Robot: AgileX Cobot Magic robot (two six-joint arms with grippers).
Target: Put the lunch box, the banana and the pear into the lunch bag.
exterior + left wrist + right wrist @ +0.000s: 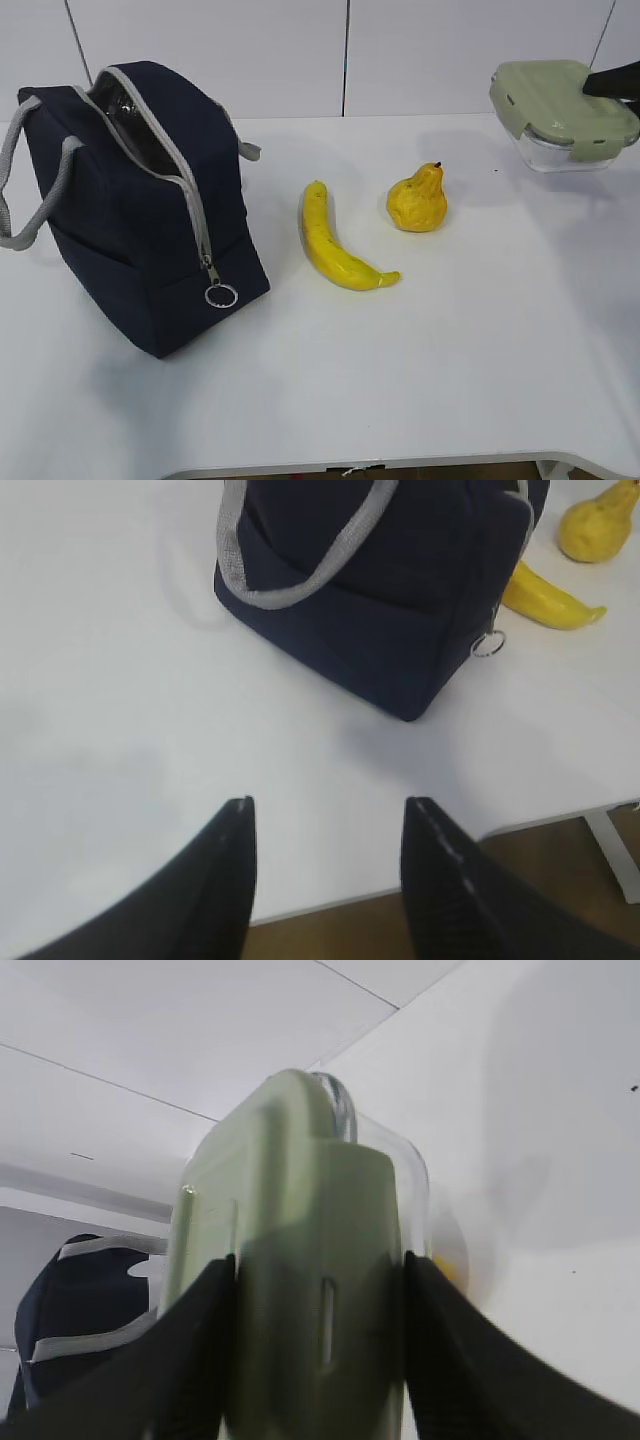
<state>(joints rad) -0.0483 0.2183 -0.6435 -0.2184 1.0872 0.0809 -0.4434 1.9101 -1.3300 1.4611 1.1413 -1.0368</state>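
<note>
The navy lunch bag (140, 210) stands at the left of the table with its zipper undone and the top gaping. To its right lies the banana (335, 250), and the pear (417, 202) sits upright just past it. At the far right the lunch box (563, 112) with its sage-green lid hangs above the table. My right gripper (318, 1270) is shut on the lunch box (300, 1170), one finger on each side. My left gripper (328, 810) is open and empty over the table's front edge, short of the lunch bag (380, 590).
A grey strap handle (25, 190) loops out from the bag's left side, and the metal ring pull (221, 295) hangs at its front corner. The table's front edge (520, 825) shows between my left fingers. A white wall backs the table.
</note>
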